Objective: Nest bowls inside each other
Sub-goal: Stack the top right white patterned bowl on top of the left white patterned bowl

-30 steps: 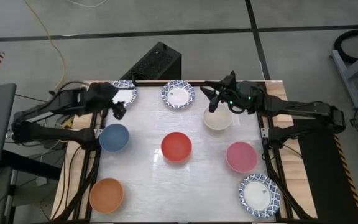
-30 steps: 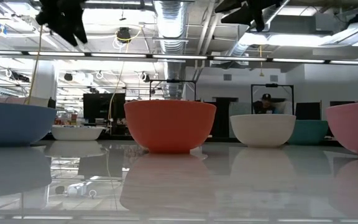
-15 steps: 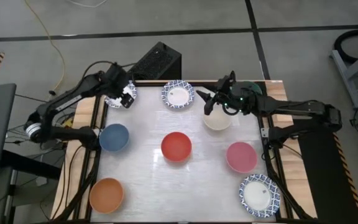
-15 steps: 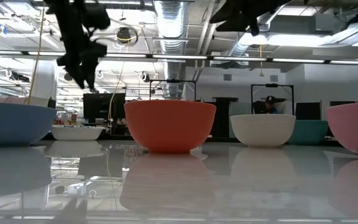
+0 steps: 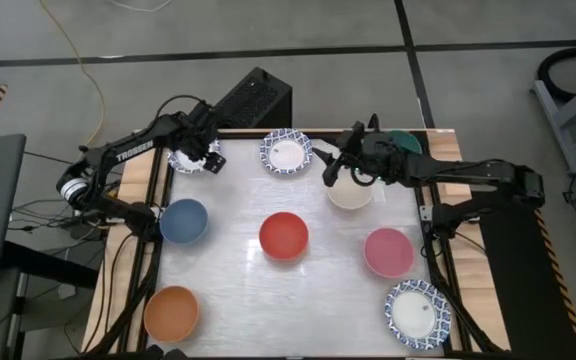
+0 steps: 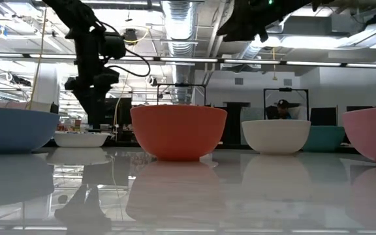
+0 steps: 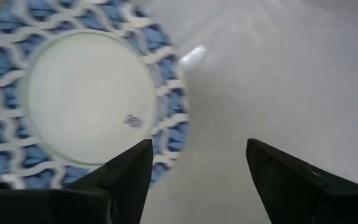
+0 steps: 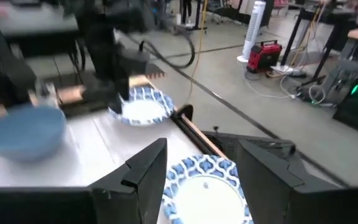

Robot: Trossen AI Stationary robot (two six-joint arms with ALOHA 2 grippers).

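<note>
Several small bowls stand on the white table. My left gripper point(image 5: 209, 158) points down, open, just above the far-left blue-and-white bowl point(image 7: 86, 106). One finger point(image 7: 128, 177) stands over that bowl's rim and the other point(image 7: 281, 177) over bare table. I see no touch. My right gripper point(image 5: 330, 168) hangs open and nearly level above the table, beside the cream bowl point(image 5: 350, 192). It faces the second patterned bowl point(image 8: 207, 190). The teal bowl point(image 5: 404, 142) sits behind the right arm, partly hidden.
Standing apart on the table are a blue bowl point(image 5: 183, 221), a red bowl point(image 5: 283, 236), a pink bowl point(image 5: 388, 251), an orange bowl point(image 5: 171, 312) and a third patterned bowl point(image 5: 417, 313). A black box point(image 5: 253, 100) sits beyond the far edge. A person point(image 6: 281, 109) shows in the room behind.
My left gripper has swung toward the table's far edge and come down over the far-left patterned bowl, tipping from slanted to pointing steeply down. My right gripper has rolled a little and eased down and toward the table's left. No bowl has moved.
</note>
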